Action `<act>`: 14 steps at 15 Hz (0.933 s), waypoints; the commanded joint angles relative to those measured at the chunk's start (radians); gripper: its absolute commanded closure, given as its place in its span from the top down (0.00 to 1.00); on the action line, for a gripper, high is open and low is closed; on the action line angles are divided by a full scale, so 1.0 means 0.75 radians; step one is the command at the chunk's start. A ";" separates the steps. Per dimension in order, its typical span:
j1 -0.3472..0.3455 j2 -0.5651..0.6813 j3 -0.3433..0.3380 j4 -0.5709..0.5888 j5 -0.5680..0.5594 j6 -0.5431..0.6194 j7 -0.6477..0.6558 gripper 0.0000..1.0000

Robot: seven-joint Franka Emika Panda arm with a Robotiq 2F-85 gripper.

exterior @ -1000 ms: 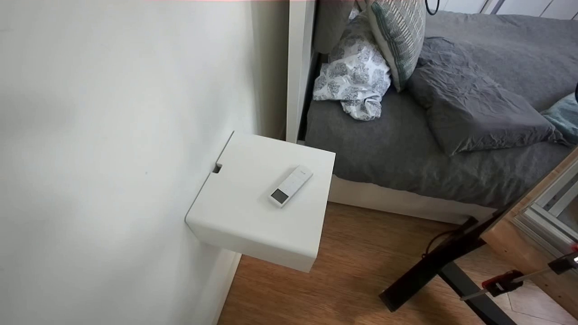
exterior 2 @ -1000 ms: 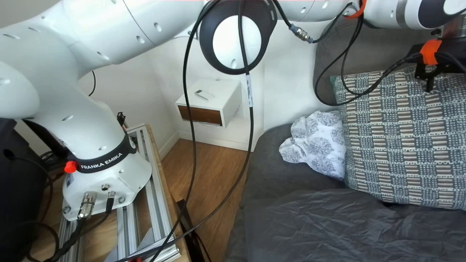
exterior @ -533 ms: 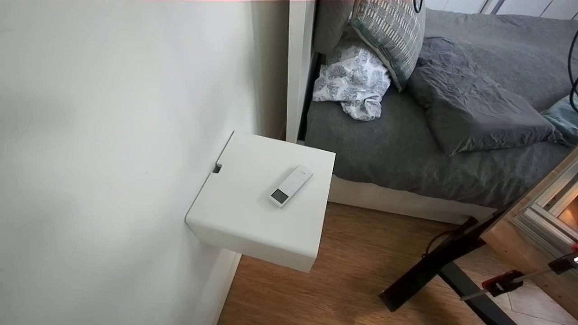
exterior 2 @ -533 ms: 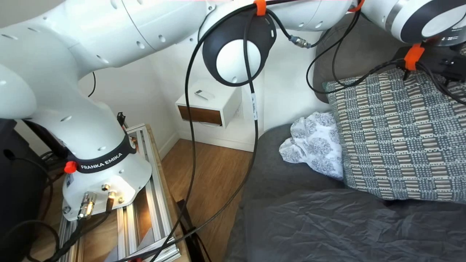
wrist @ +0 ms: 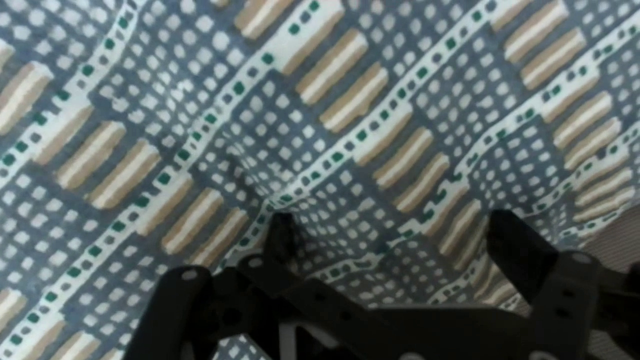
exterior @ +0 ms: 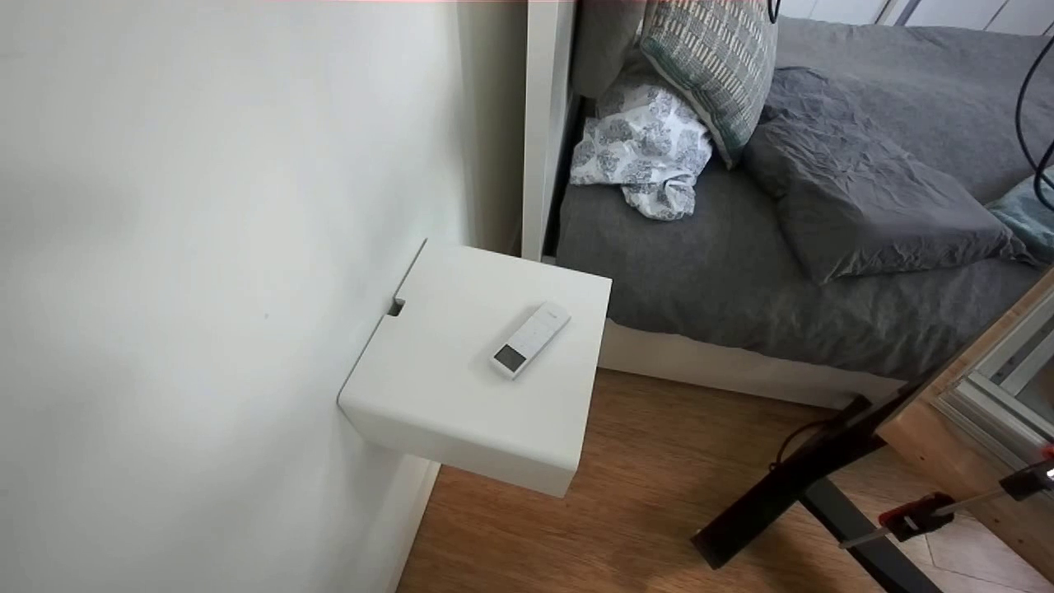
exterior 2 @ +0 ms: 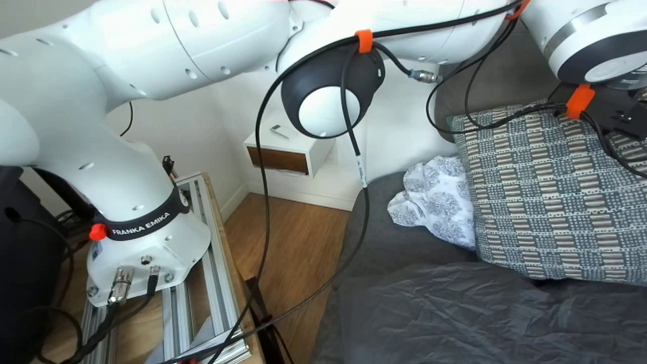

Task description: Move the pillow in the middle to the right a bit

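Showing only in the wrist view: fingertips (wrist: 517, 247) of the end effector (wrist: 390, 227), spread apart at the patterned pillow (wrist: 240, 125).

In an exterior view, a remote (exterior: 531, 339) is lying on a white cabinet (exterior: 436, 346) at left; farther back, floral fabric (exterior: 642, 152) is resting on a grey bed (exterior: 692, 276), teal fabric (exterior: 1021, 212) lying at right.
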 commanded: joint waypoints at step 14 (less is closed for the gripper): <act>0.182 -0.271 -0.347 -0.012 -0.240 -0.553 0.557 1.00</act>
